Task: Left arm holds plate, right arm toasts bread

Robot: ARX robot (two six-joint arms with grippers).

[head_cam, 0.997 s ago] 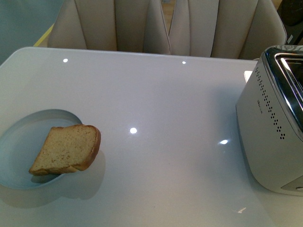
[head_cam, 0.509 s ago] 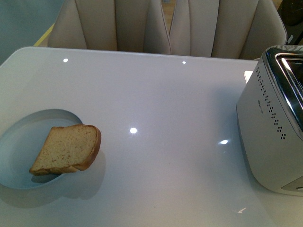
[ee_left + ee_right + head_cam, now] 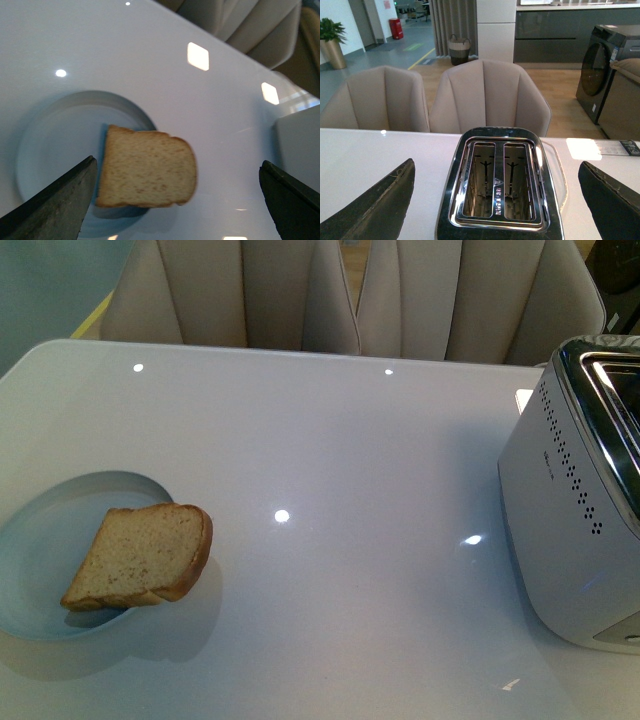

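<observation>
A pale blue plate [image 3: 45,540] sits at the table's near left. A light brown bread slice [image 3: 140,555] lies on it and overhangs the rim on the right. Neither arm shows in the front view. In the left wrist view my left gripper [image 3: 177,200] is open above the bread [image 3: 147,167] and plate [image 3: 55,145], its dark fingers [image 3: 55,205] wide on either side. In the right wrist view my right gripper [image 3: 497,200] is open above the toaster [image 3: 497,185], whose two slots are empty.
The silver toaster [image 3: 575,500] stands at the table's right edge. Beige chairs [image 3: 340,295] line the far side of the white table [image 3: 330,440]. A washing machine [image 3: 602,70] and basket [image 3: 459,49] stand in the room beyond.
</observation>
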